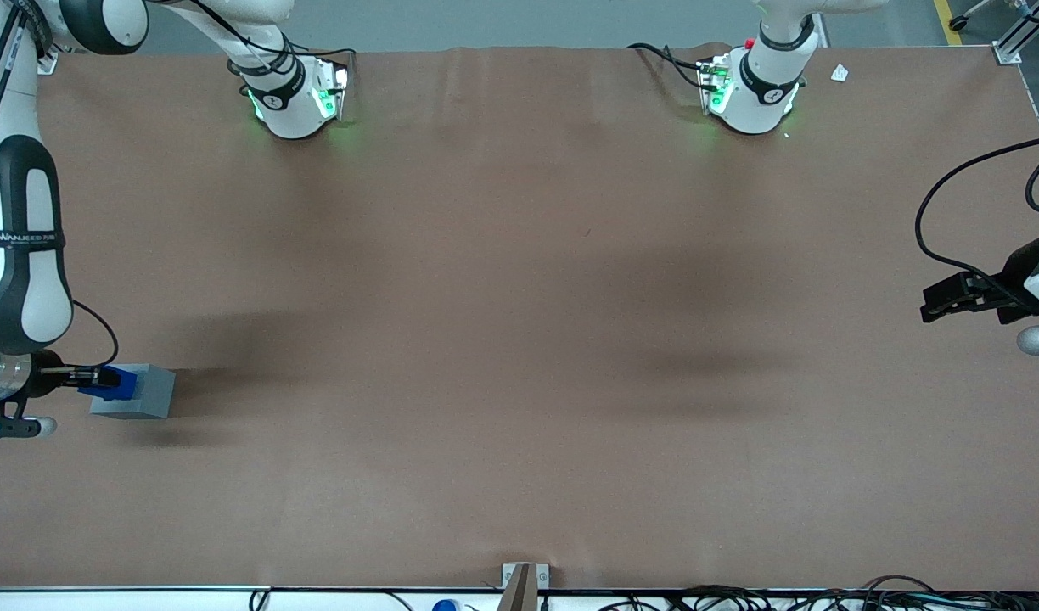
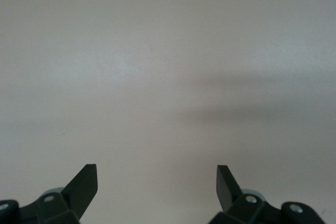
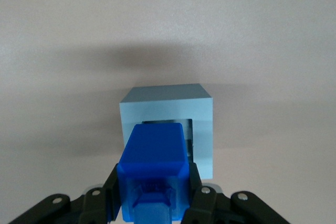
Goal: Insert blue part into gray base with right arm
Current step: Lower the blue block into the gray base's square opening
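Claw (image 3: 152, 195) clamped on blue part (image 3: 153, 167), right arm (image 1: 23, 255) lowered, part over gray base (image 3: 173, 114) recess

The blue part (image 3: 154, 174) is held tight between the fingers of the right arm's gripper (image 3: 152, 203). Its end hangs just above the square hole in the gray base (image 3: 202, 121), which sits on the table under the gripper.

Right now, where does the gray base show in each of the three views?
Front view: the gray base sits toward the working arm's end of the table, under the blue part held by the end effector.
Right wrist view: the gray base lies just past the held blue part.
Left wrist view: not in it.
Shared landmark: the blue part.
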You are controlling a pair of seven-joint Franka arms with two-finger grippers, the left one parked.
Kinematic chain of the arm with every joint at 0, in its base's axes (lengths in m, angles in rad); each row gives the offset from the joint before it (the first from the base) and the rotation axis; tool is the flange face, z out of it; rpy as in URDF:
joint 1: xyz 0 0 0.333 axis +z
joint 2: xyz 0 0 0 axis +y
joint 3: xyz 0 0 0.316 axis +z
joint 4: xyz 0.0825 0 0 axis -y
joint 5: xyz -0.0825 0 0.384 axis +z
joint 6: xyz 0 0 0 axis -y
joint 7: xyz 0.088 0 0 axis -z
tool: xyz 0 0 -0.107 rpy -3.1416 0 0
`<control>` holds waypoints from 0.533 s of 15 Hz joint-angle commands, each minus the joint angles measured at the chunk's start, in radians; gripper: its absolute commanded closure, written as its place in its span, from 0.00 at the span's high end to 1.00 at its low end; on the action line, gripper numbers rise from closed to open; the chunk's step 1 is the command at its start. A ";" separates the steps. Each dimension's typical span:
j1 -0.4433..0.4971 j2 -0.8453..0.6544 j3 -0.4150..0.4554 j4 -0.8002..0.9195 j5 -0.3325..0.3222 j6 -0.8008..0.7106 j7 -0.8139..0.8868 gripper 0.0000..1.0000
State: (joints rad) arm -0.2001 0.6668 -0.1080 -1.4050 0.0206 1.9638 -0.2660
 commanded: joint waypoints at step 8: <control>-0.027 0.023 0.016 0.023 -0.007 0.023 -0.009 0.01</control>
State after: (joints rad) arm -0.2104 0.6769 -0.1080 -1.4050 0.0204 1.9879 -0.2661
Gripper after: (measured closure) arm 0.489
